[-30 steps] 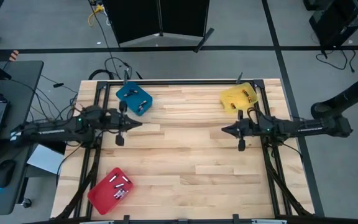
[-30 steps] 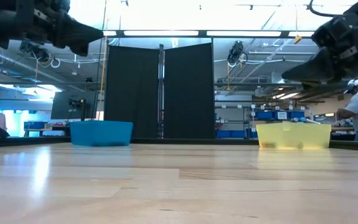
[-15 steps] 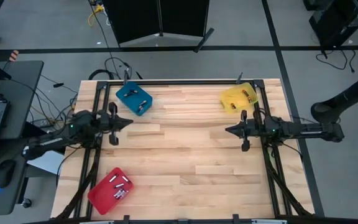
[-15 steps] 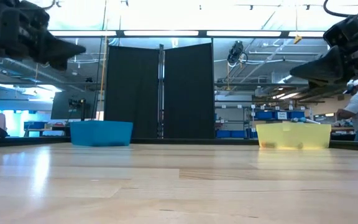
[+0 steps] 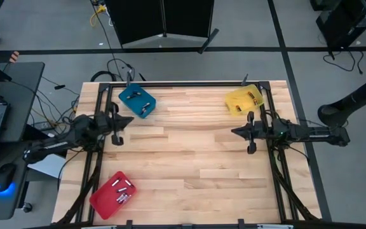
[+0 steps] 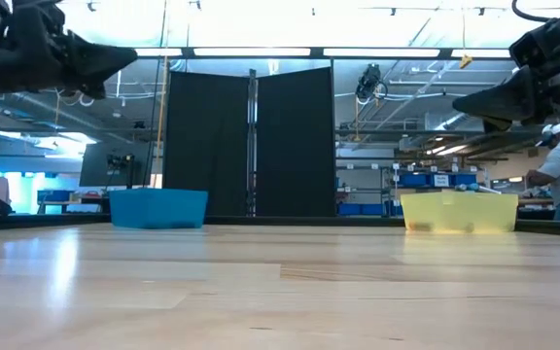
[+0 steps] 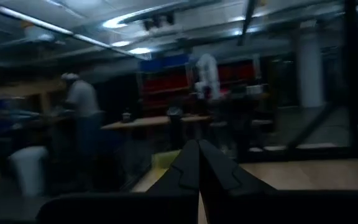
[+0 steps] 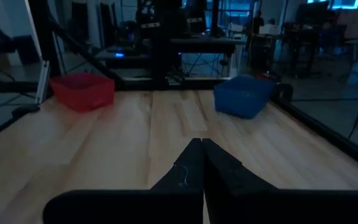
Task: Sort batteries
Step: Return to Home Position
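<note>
Standing by the table, and as far as I can see there are no loose batteries on the bare wood, every cell I can make out is sitting in one of the three trays. A handful are in the red tray at the near left corner, a few in the blue tray at the far left, a couple more in the yellow tray at the far right. They're too tiny from above for me to say which way each one's long axis points

Both claws are pinched fully closed with nothing in them. In each wrist view the two dark fingers meet in a point and there's no cell between them

The left gripper hangs over the left side of the table, just on the near side of the blue tray, pointing in toward the middle. The right gripper mirrors it over the right side, just near of the yellow tray, also pointing inward. From the table-level view both sit high up, well clear of the wood

So the relation that matters, I'd say: nothing lies ahead of either claw to pick up. The batteries are all off to the side of or behind the fingertips, down inside trays, and the red tray is well apart from both arms, though nearer the left one. My guess is what's next is opening the right claw and reaching for a battery in the yellow tray, and the only thing to mind is not clipping the blue or yellow tray on the way
</note>
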